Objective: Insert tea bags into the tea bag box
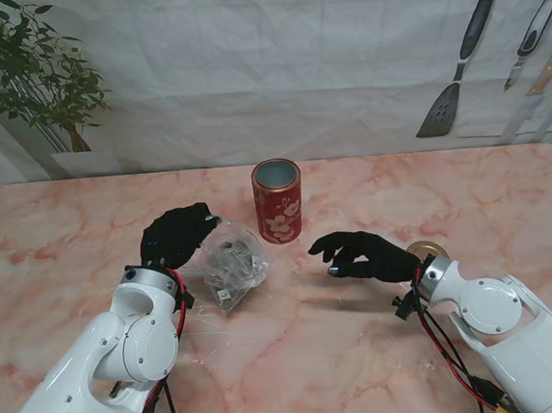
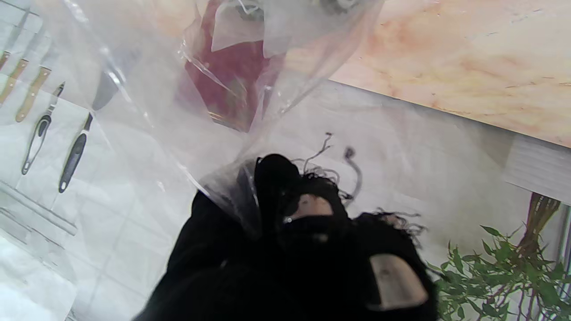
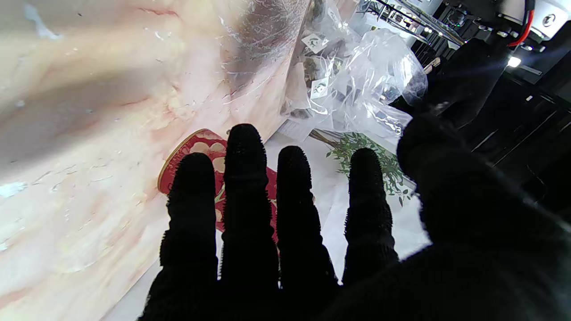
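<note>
**Bag pinched, tin waiting: tea bags not yet out**

The left robot hand was closed on the edge of a clear plastic bag; its wrist view showed the film gathered between the dark fingertips. The bag hung above the marble bench, just left of the red floral tea bag box, and inside it a cluster of small tea bags with paper tags showed through the plastic. The box stood upright with its mouth open, a little farther from me than the bag. A round gold lid-like disc lay beside the right wrist.

The right robot hand hovered over the bench to the right of the bag, fingers spread and gently curled, holding nothing. Its wrist view looked toward both the box and the bag.

By my reading, the step in hand was getting at the tea bags: one hand steadying the bag, the other about to reach in. The next move would call for the right hand to find the bag's opening, which I could not locate, and pinch a single tea bag without dragging the whole loose bag or knocking the nearby box
</note>
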Robot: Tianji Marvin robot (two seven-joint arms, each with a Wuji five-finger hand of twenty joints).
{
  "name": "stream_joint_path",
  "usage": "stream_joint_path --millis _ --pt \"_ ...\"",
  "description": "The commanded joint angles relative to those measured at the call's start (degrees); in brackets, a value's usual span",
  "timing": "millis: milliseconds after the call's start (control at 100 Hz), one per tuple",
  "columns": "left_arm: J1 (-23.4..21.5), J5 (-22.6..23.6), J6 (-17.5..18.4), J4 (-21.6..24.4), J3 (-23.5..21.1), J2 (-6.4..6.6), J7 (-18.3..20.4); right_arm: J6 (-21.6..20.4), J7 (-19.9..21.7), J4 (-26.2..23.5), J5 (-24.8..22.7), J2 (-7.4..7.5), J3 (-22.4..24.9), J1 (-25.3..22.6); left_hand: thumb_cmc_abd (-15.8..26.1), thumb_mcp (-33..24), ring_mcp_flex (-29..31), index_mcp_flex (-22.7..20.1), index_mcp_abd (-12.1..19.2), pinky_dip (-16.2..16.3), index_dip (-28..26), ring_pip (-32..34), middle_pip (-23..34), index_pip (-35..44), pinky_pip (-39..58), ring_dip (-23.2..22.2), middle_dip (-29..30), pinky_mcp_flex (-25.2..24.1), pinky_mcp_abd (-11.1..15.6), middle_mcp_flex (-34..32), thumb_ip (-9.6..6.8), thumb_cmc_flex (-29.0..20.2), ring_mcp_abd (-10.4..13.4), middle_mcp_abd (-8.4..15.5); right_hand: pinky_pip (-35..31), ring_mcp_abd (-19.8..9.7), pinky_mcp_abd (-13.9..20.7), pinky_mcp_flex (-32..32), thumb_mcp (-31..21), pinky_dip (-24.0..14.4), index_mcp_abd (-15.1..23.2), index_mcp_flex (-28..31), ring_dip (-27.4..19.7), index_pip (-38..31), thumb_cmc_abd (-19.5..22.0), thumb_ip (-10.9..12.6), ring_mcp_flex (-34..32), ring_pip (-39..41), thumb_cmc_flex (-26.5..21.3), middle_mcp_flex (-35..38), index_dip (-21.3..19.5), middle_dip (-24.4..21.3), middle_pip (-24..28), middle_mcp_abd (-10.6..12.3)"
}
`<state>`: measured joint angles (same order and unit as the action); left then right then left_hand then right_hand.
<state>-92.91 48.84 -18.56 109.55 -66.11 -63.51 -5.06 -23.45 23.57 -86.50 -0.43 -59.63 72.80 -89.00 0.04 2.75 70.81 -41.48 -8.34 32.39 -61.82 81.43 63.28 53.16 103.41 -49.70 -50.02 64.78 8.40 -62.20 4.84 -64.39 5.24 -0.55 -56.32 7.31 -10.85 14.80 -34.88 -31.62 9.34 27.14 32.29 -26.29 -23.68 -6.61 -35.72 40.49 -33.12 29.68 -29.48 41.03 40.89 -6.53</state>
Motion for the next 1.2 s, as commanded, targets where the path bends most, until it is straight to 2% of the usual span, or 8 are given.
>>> stream_joint_path --millis 0,330,420,630,710,750,1020,1190 --pt "0.4 -0.7 0.6 0.2 0.5 -0.48 0.6 -0.5 0.2 0.6 -0.1 -0.67 -0.8 1.0 1.2 -0.5 2.0 -5.7 -11.9 -0.7 -3.9 6.5 6.5 10.5 15.5 0.0 -0.8 -0.9 11.9 -3.2 -2.01 -4.2 -5.5 -2.0 -1.8 -0.3 -0.3 0.2 -1.2 -0.9 1.0 1.2 1.0 -0.6 1.3 1.6 -0.8 1.7 -1.2 0.7 0.4 1.1 1.5 0.5" --pt "1.5 -3.7 2.6 -1.1 2.4 -0.80 -0.2 -1.0 -3.4 5.8 1.4 -2.19 -6.9 6.6 1.2 -0.6 2.0 -5.6 -12.0 -0.7 -3.8 6.4 6.6 10.3 15.5 0.1 -0.8 -0.9 11.9 -3.1 -2.08 -4.2 -5.3 -2.0 -2.6 -0.5 -0.4 0.2 -2.4 -1.3 1.6 3.3 2.7 -3.1 1.9 1.2 -0.7 5.4 -3.4 0.7 1.3 4.5 5.4 0.7" --pt "2.1 -4.0 2.6 -1.6 3.0 -0.88 -0.3 -1.2 -4.1 7.3 2.1 -2.63 -8.5 8.1 1.2 -0.6 2.0 -5.6 -12.0 -0.7 -3.8 6.4 6.6 10.2 15.5 0.1 -0.8 -0.9 11.9 -3.1 -2.10 -4.2 -5.2 -2.0 -2.9 -0.6 -0.5 0.1 -0.9 -1.6 2.0 3.2 3.5 -6.2 2.3 -0.7 -0.4 7.0 -5.9 0.7 5.5 6.2 6.4 0.8" --pt "3.4 -4.7 2.3 -2.4 4.5 -1.16 -1.0 -2.3 -3.8 9.5 3.0 -2.89 -11.2 10.5 1.1 -0.6 2.0 -5.5 -12.0 -0.7 -3.8 6.3 6.6 10.1 15.5 0.1 -0.8 -0.9 11.9 -3.1 -2.13 -4.2 -5.1 -2.1 -2.7 -0.9 -0.5 -0.5 0.7 -1.9 3.1 3.4 5.0 -10.5 2.9 -2.5 0.7 9.3 -10.2 -0.3 8.4 8.8 8.6 0.9" --pt "3.8 -5.4 2.3 -2.7 5.1 -1.32 -1.3 -2.4 -3.9 9.8 2.8 -2.91 -11.7 10.9 1.1 -0.6 2.0 -5.5 -12.0 -0.7 -3.8 6.3 6.6 10.1 15.5 0.1 -0.8 -0.9 11.9 -3.0 -2.15 -4.2 -5.1 -2.1 -2.6 -1.0 -0.5 -0.5 0.7 -2.0 3.4 3.9 5.2 -11.2 2.8 -2.6 0.8 9.6 -10.8 -0.4 8.7 9.1 8.8 0.9" --pt "3.9 -5.8 2.3 -2.9 5.5 -1.44 -1.7 -2.4 -3.9 9.9 2.8 -2.95 -12.0 11.1 1.1 -0.6 2.0 -5.5 -12.0 -0.7 -3.7 6.3 6.6 10.0 15.5 0.1 -0.8 -0.9 11.9 -3.0 -2.15 -4.2 -5.1 -2.2 -2.5 -1.0 -0.5 -0.5 1.2 -2.1 3.6 3.5 5.7 -13.8 3.1 -2.6 1.0 9.9 -11.4 -0.5 11.2 10.0 8.8 0.9" --pt "6.2 -4.2 1.7 -5.3 7.9 -1.59 -2.8 -2.9 -3.8 9.1 3.3 -2.83 -11.5 10.4 1.1 -0.6 2.0 -5.5 -11.8 -0.7 -3.6 6.3 6.7 9.8 15.5 0.2 -0.7 -0.9 11.9 -3.0 -2.18 -4.0 -4.9 -2.0 -2.5 -1.1 -0.4 -0.8 0.3 -2.4 4.1 4.2 6.4 -15.9 3.6 -3.1 1.4 11.1 -13.5 -0.8 11.6 11.6 10.2 0.8" --pt "8.0 -4.3 1.4 -7.1 9.3 -1.69 -2.7 -3.7 -2.8 7.4 2.9 -2.21 -10.7 9.5 1.2 -0.6 2.0 -5.4 -11.6 -0.7 -3.6 6.3 6.7 9.8 15.5 0.2 -0.7 -0.9 11.9 -3.0 -2.19 -3.8 -4.8 -1.8 -2.2 -1.4 -0.4 -1.0 0.1 -2.6 5.1 4.5 7.0 -18.7 4.9 -3.4 2.0 11.4 -15.5 -1.1 13.6 15.5 9.2 0.8"
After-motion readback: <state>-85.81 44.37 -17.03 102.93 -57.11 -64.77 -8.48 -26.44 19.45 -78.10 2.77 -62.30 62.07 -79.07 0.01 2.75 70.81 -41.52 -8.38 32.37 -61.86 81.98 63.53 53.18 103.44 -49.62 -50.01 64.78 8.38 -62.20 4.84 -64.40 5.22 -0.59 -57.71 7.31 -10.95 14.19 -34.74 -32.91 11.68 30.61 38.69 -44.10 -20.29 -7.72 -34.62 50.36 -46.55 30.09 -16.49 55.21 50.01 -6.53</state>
